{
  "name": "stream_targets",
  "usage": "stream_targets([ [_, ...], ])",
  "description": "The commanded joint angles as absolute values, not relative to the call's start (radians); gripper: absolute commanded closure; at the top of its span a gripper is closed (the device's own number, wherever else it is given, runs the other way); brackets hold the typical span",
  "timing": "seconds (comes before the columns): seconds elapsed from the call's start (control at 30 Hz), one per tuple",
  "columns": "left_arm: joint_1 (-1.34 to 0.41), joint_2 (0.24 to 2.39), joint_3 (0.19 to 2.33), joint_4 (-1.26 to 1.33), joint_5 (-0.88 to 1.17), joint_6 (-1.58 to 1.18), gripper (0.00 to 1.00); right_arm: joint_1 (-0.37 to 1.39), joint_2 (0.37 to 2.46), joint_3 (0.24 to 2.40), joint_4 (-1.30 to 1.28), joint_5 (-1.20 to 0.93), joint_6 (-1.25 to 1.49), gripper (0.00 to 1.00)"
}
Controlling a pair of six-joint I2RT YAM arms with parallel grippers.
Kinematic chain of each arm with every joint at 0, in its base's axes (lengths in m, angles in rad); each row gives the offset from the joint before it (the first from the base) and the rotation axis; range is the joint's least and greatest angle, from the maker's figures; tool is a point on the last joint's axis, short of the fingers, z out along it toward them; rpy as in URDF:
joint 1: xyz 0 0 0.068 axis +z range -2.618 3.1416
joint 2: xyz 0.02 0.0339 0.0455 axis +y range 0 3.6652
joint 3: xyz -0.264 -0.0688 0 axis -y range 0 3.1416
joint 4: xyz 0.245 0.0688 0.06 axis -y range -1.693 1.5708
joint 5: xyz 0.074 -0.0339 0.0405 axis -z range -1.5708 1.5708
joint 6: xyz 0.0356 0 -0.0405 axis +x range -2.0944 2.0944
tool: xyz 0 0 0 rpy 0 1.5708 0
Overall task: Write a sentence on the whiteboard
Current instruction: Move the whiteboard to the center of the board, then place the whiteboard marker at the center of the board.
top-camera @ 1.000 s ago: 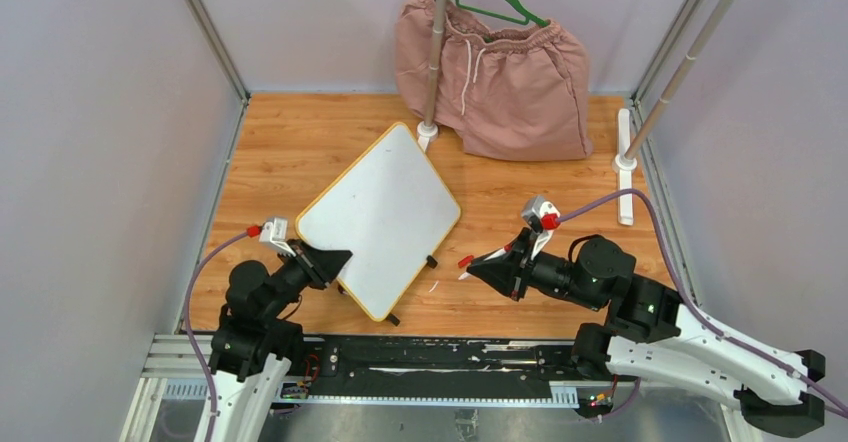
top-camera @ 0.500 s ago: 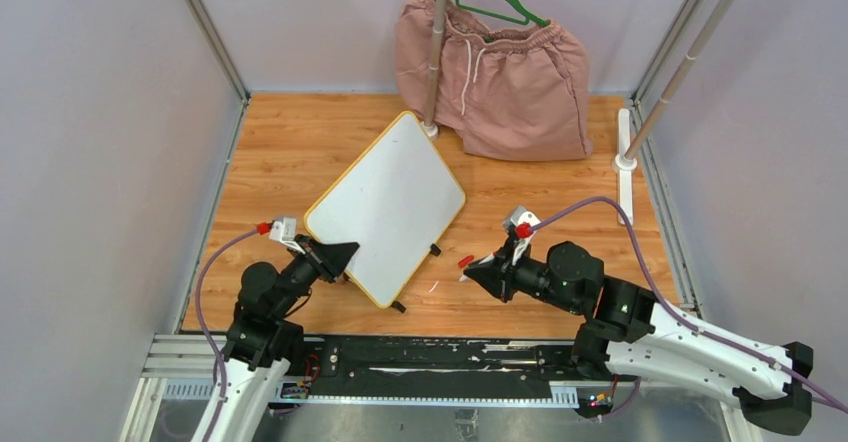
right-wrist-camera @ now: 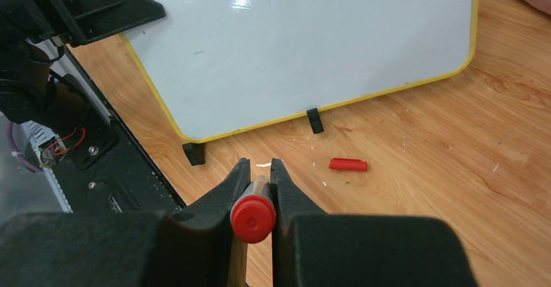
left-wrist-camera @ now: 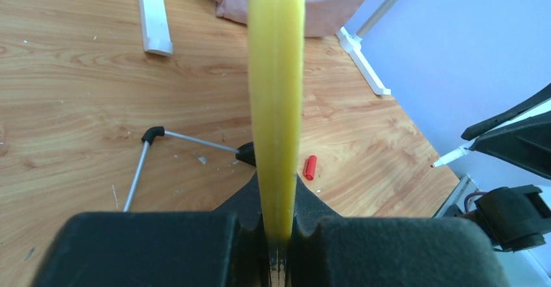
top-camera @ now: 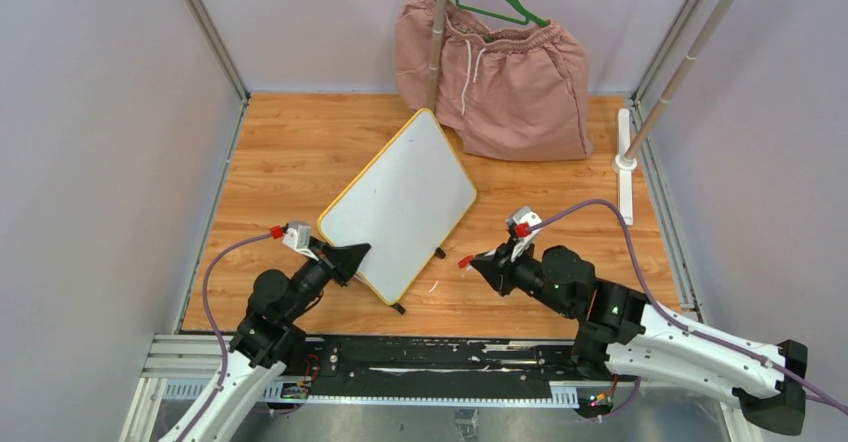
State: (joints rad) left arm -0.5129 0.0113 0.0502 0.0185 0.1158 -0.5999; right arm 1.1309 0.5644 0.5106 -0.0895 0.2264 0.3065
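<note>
Whiteboard (top-camera: 400, 197), tilted, rim clamped in left end effector (top-camera: 348, 259); marker (right-wrist-camera: 253, 219) clamped in right end effector (top-camera: 490, 264); red cap (right-wrist-camera: 347, 164) on bench (top-camera: 290, 152).

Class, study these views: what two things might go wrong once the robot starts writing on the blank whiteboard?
1. The left gripper clamps the whiteboard by one rim only, so pressure from the marker in the right gripper may pivot or slip it.
2. The board's far corner sits near the rack pole; a swing could bump it.
</note>
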Motion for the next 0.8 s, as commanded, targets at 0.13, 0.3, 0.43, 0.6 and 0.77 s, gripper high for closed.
stream_targets([
  [0.13,-0.520,0.015,0.160,0.036,0.122,-0.536,1.00,1.106,0.612,0.482,-0.024,0.268,0.328,1.00],
  [0.3,-0.522,-0.062,0.190,-0.144,0.041,-0.580,1.00,1.106,0.645,0.474,0.015,0.248,0.329,1.00],
  [0.43,-0.541,-0.063,0.226,-0.249,-0.042,-0.600,1.00,1.106,0.660,0.469,0.049,0.229,0.327,1.00],
  [0.6,-0.569,-0.064,0.244,-0.267,-0.053,-0.578,1.00,1.106,0.667,0.449,0.086,0.215,0.328,1.00],
  [0.77,-0.570,-0.063,0.188,-0.179,0.052,-0.566,1.00,1.106,0.664,0.445,0.096,0.200,0.321,1.00],
])
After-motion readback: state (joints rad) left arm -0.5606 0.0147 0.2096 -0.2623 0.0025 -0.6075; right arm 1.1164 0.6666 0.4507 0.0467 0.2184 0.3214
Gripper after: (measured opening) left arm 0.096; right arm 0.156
